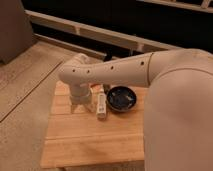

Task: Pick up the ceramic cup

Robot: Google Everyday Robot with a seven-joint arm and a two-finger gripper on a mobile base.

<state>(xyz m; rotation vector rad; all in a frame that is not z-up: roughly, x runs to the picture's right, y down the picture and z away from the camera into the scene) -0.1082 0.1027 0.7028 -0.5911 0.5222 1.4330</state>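
Note:
My white arm reaches from the right over a small wooden table. My gripper points straight down onto the table's back left part. No cream-white ceramic cup shows on its own; the spot under the gripper is hidden by the wrist. A long narrow white bar lies just right of the gripper. A wide dark blue-black bowl stands right of the bar.
The table's front edge lies near the bottom of the view. Grey floor stretches to the left. A dark wall with a light rail runs behind the table. My arm's thick body fills the right side.

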